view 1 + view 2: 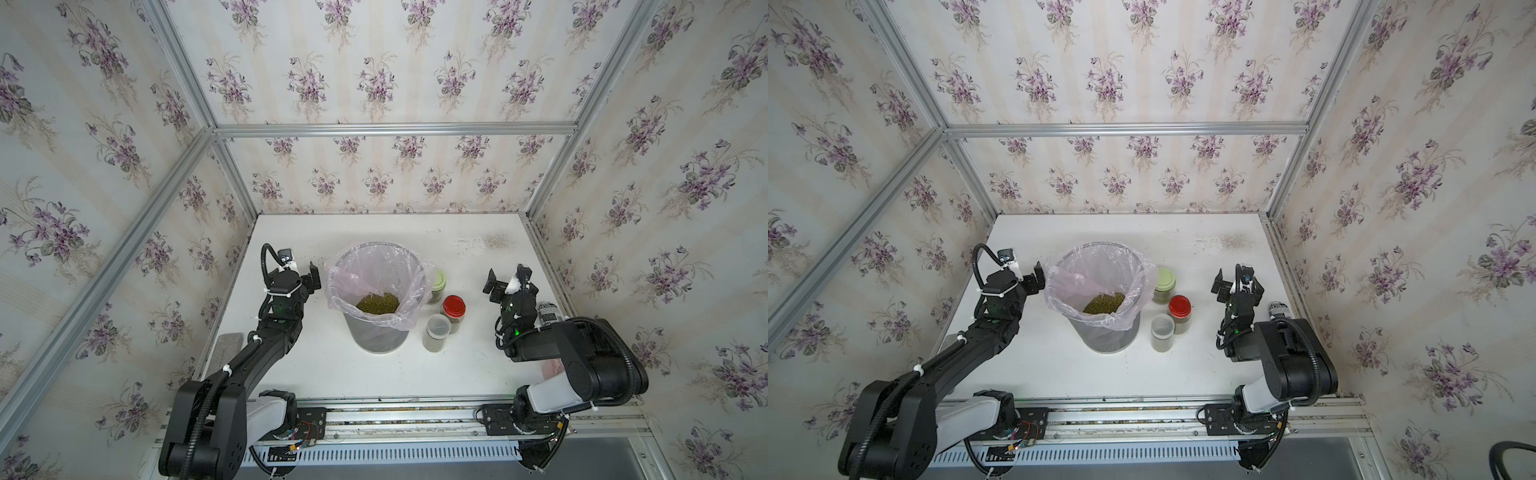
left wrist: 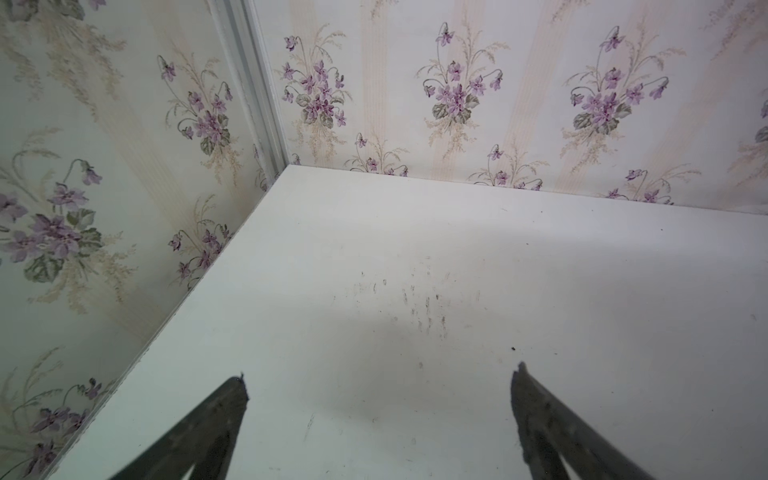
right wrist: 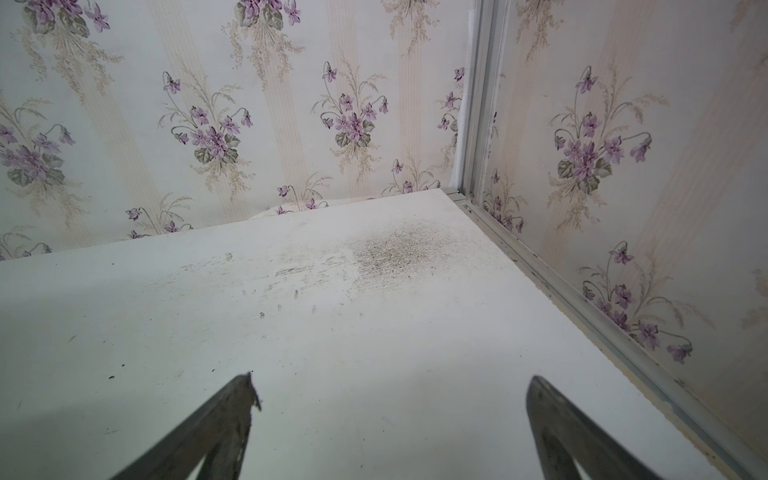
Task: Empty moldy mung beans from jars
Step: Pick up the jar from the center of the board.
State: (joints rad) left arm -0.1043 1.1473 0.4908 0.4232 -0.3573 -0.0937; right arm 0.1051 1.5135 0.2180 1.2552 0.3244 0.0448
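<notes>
Three small clear jars stand just right of the bin in both top views. One has a pale green lid (image 1: 439,281) (image 1: 1165,280), one a red lid (image 1: 454,306) (image 1: 1180,307) and one a translucent white lid (image 1: 437,327) (image 1: 1162,325); all lids are on. A heap of olive-green mung beans (image 1: 377,302) (image 1: 1104,302) lies inside the lined bin. My left gripper (image 1: 314,275) (image 2: 380,374) hangs open left of the bin, holding nothing. My right gripper (image 1: 493,286) (image 3: 390,380) is open and free, right of the jars. Both wrist views show only bare table and wallpaper.
The grey bin (image 1: 374,336) with its pinkish liner stands mid-table. A printed black-and-white can (image 1: 548,312) stands behind my right arm by the right wall. A grey pad (image 1: 226,348) lies at the table's left edge. Floral walls close in three sides. A dirty patch (image 3: 395,253) marks the far right corner.
</notes>
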